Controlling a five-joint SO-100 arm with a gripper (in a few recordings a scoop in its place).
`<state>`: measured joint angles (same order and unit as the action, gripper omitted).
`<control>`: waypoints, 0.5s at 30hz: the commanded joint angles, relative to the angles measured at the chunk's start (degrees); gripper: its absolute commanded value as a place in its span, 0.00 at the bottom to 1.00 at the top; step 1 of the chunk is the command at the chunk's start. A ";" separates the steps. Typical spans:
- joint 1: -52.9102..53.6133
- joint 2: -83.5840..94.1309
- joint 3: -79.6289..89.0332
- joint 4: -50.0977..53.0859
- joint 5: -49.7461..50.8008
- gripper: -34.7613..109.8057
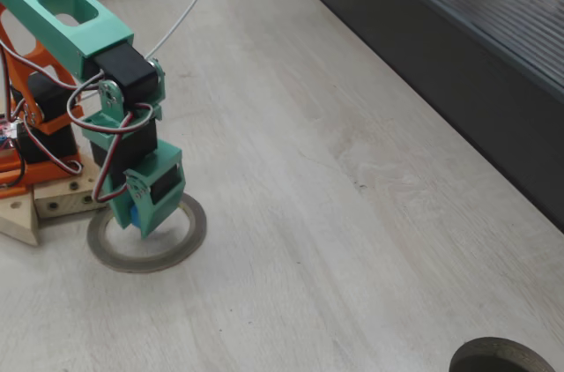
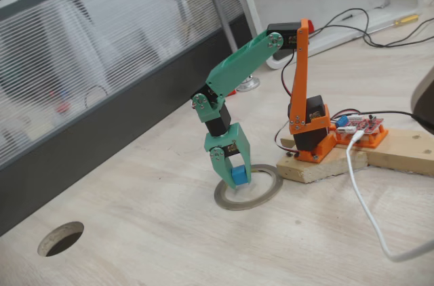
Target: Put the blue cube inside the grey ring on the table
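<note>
Grey ring (image 2: 248, 188) lies flat on the surface (image 2: 169, 245), just beside the arm's wooden base (image 2: 319, 167). Claw (image 2: 238, 176) clamps the blue cube (image 2: 239, 176) low inside the ring's opening. Release judged outstanding.

The table (image 1: 352, 169) carries the grey ring (image 1: 176, 253) and a wooden base block (image 2: 393, 150).

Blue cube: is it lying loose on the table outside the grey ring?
No. The blue cube sits between the fingers of the gripper, over the opening of the grey ring.
</note>
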<state>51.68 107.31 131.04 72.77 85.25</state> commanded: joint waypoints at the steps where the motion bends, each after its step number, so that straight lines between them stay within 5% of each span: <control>1: 0.44 2.02 0.79 0.35 0.00 0.40; 15: 0.44 2.11 0.09 0.44 0.00 0.40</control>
<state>51.68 107.31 131.04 72.77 85.25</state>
